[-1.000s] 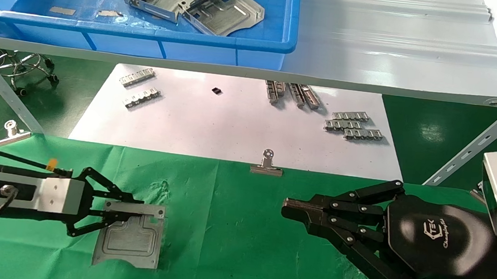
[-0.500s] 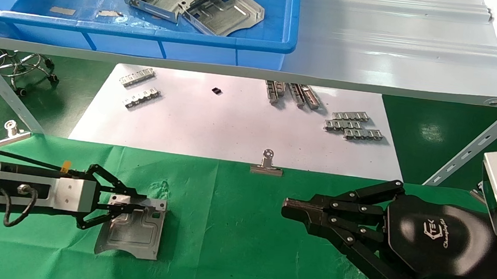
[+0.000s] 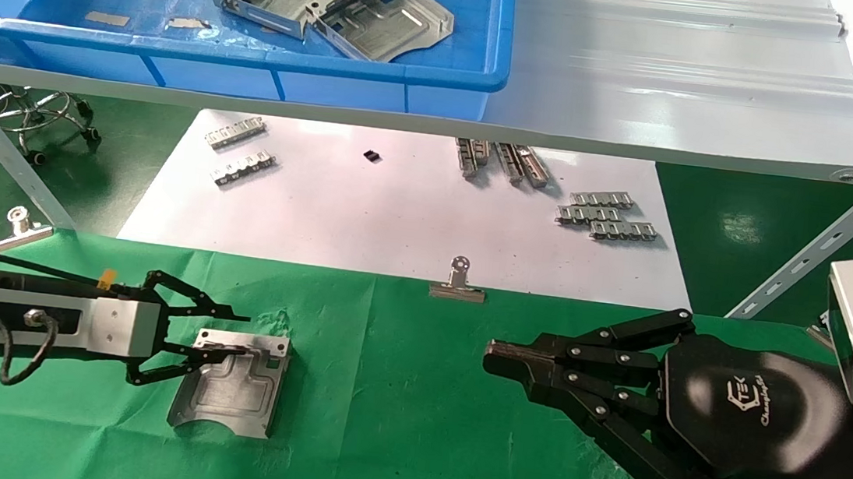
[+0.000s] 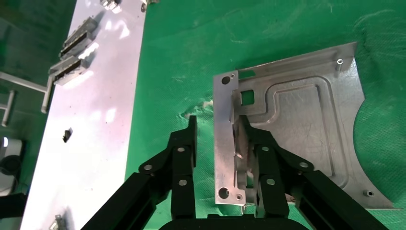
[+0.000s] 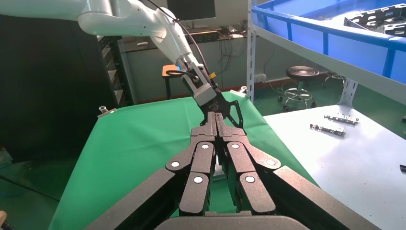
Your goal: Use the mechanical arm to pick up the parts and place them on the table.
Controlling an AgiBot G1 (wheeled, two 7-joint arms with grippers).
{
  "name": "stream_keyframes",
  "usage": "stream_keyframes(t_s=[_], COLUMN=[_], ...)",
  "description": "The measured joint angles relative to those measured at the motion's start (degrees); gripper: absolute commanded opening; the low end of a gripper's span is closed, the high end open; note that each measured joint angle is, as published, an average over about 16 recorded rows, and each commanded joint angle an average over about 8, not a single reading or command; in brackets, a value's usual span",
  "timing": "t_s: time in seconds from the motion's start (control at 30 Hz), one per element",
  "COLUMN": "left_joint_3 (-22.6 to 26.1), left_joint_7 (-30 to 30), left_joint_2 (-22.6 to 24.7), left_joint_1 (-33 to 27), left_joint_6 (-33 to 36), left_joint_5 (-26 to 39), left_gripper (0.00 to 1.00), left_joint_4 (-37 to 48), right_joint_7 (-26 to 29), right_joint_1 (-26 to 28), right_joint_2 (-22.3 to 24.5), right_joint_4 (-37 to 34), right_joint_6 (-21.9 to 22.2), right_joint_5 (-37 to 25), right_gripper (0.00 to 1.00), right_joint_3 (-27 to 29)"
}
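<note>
Green wrinkled cloth covers the tabletop, where one silvery stamped sheet-metal plate lies flat. Left black multi-link pincer is spread, one finger either side of the plate's folded rim, apparently releasing it. Right pincer hovers apart, pressed together, idle. Two like plates remain in the blue plastic bin.

Left gripper low over table, arm reaching in slanting downward from table's left edge, fingers spread apart. Right gripper hovering above table's right side, fingers pressed together, palm logo facing up, idle.
</note>
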Motion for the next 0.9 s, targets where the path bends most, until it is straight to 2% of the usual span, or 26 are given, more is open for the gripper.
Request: stream_keyframes(t_s=[0.2, 0.23, 0.27, 0.47, 0.5, 0.53, 0.9], left_joint_3=[-0.2, -0.2, -0.3, -1.7, -2.0, -2.4, -8.1], left_joint_7=[-6.0, -7.1, -8.4, -16.3, -17.5, -18.6, -27.7], left_joint_2=[-1.2, -1.4, -1.6, -2.9, -3.2, -3.4, -5.9], left_joint_1=[-0.7, -0.8, -0.8, 0.1, 0.4, 0.8, 6.4], left_joint_6=[2.8, 3.3, 3.7, 5.0, 5.0, 5.0, 4.0], left_joint_5=[-1.1, -1.3, -1.6, -3.4, -3.7, -4.1, -7.3], left_gripper=[1.00, 1.00, 1.00, 1.00, 1.00, 1.00, 1.00], left_joint_4=[-0.8, -0.9, -1.2, -4.6, -5.4, -6.3, -17.2], right_joint_7=[0.0, 0.0, 0.0, 0.0, 0.0, 0.0, 0.0], right_joint_1=[0.0, 0.0, 0.0, 0.0, 0.0, 0.0, 0.0], right_joint_2=[0.0, 0.0, 0.0, 0.0, 0.0, 0.0, 0.0], right_joint_4=[0.0, 0.0, 0.0, 0.0, 0.0, 0.0, 0.0], right_joint_6=[0.0, 0.0, 0.0, 0.0, 0.0, 0.0, 0.0], right_joint_5=[0.0, 0.0, 0.0, 0.0, 0.0, 0.0, 0.0], right_gripper=[0.00, 0.02, 0.08, 0.83, 0.94, 1.00, 1.00], right_joint_3=[0.0, 0.0, 0.0, 0.0, 0.0, 0.0, 0.0])
